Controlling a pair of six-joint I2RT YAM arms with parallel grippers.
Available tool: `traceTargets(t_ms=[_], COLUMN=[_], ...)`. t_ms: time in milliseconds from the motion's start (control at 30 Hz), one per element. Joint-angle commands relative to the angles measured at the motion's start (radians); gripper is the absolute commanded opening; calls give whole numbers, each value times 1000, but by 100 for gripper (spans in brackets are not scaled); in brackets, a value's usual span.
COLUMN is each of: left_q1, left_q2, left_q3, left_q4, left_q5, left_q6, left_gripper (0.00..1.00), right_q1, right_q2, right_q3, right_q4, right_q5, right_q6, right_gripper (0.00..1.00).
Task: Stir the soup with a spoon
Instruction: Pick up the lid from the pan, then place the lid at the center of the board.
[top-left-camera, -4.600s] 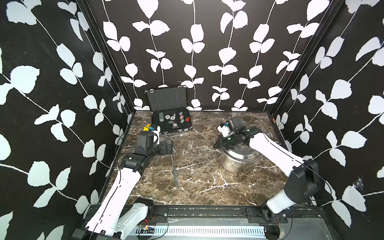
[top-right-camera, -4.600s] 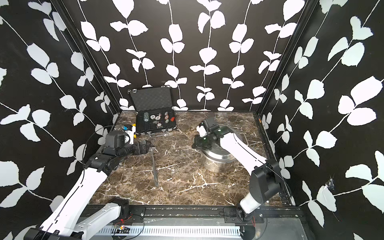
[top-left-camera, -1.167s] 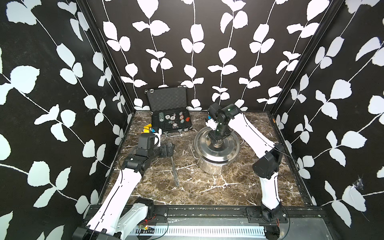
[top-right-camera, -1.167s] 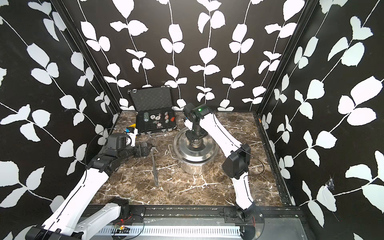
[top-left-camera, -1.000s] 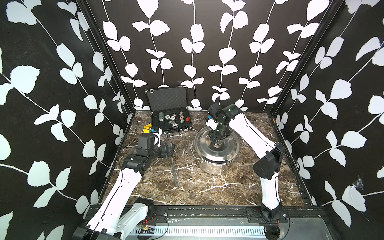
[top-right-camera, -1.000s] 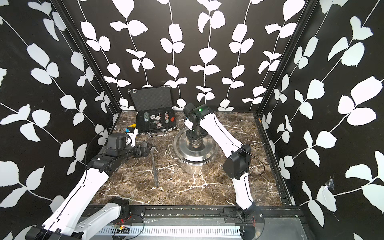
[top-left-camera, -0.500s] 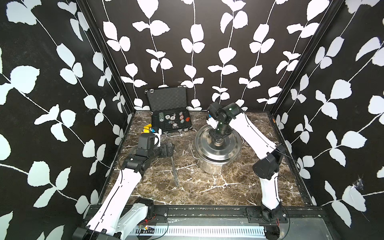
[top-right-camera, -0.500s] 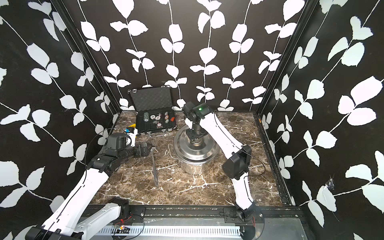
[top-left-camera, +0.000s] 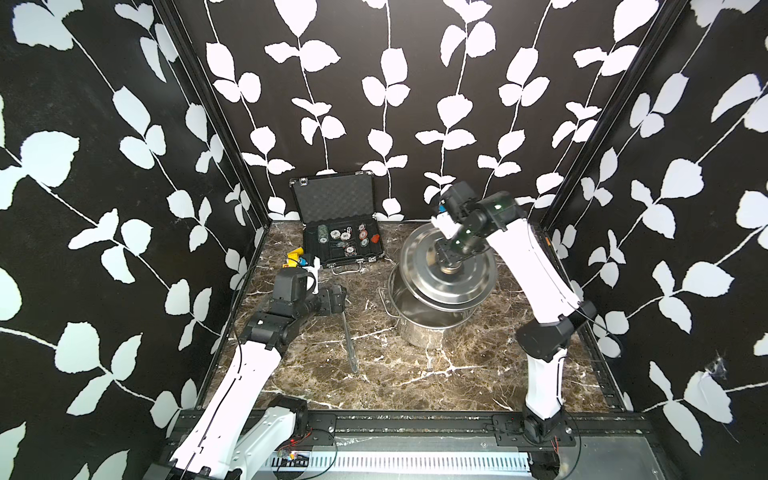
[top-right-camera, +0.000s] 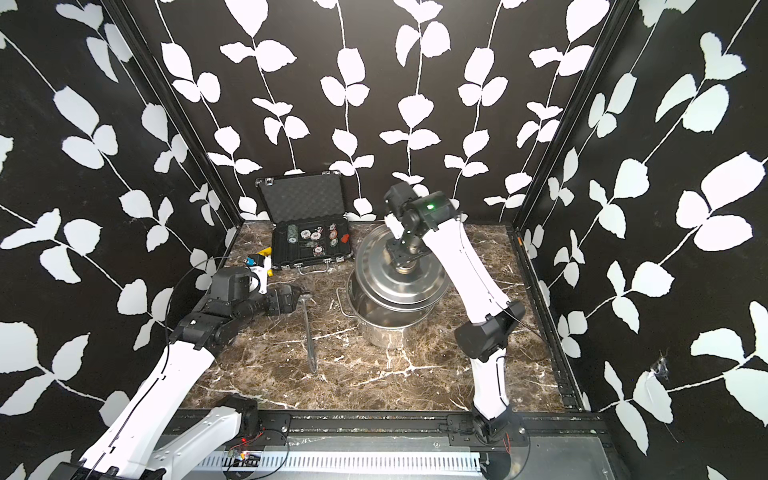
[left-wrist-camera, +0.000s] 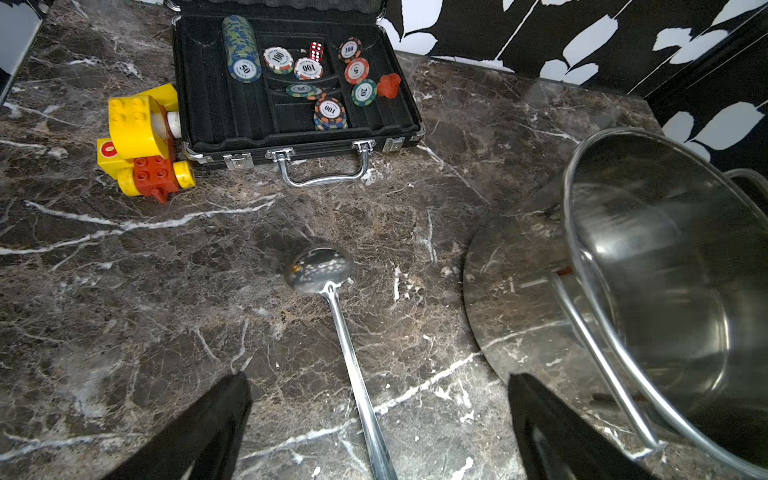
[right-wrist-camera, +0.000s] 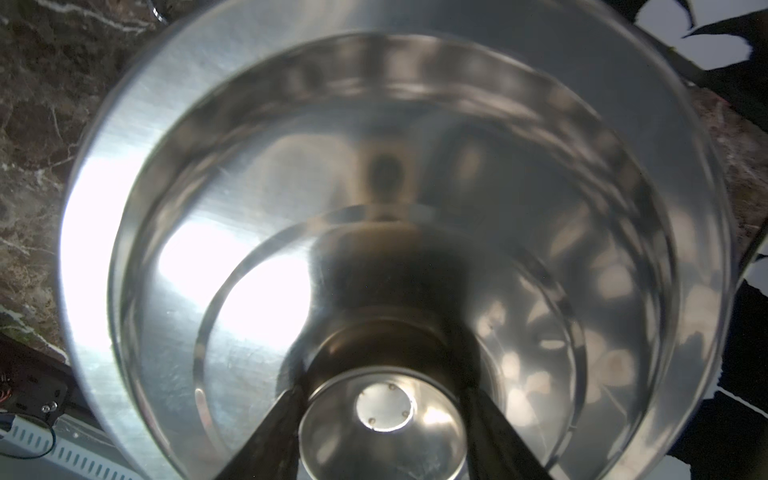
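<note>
R gripper (top-left-camera: 449, 266) pinching tilted lid (top-left-camera: 419, 254) by knob (right-wrist-camera: 384, 409) over pot (top-left-camera: 428, 332), slip = clang on rim; L gripper (top-left-camera: 337, 297) spread wide above spoon (top-left-camera: 349, 345) lying flat on marble beside pot, thin handle may skid.

dark brown marble counter (top-left-camera: 415, 376) with white veins. spoon (top-left-camera: 348, 338) lies flat left of centre, bowl toward the back, handle toward the front edge. steel pot (top-left-camera: 432, 332) stands right of the spoon, apart from it. open black case (top-left-camera: 340, 249) sits at the back by the wall, poker chips (left-wrist-camera: 308, 68) inside. yellow and red toy blocks (left-wrist-camera: 141, 141) lie right against the case's left front corner.
</note>
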Motion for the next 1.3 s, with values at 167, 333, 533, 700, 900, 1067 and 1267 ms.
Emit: traceTargets(t_ms=[167,333,533,700,900,1067,1267], left_q1=[-1,0,-3,-1,-2,-1,-2], left_q2=[-1,5,7,8,-3,-9,-1], left_q3=[16,21,23,28,32,32,25], left_q4=[8,14,9,5,-4,-19,-25], left_q5=[2,10,18,17,16,5,11], left_q6=[-6,-5,-2,-5,-10,-13,-25], left_gripper=[99,99,99,99,99,99,99], right_q1=[-249,-469,-665,-707,-719,-720,-720], right_q2=[-270,-461,-532,-495,-408,-342,-261], right_q3=[-236,-574,-926,-1075,-1187,-1230,-1254], right_q4=[50,224,413,543,670,744,791], right_q5=[85,23,-79,-118,-131,-138,-132], right_q6=[4,15,8,14,35,49,54], right_gripper=[39,39,39,39,39,39,40])
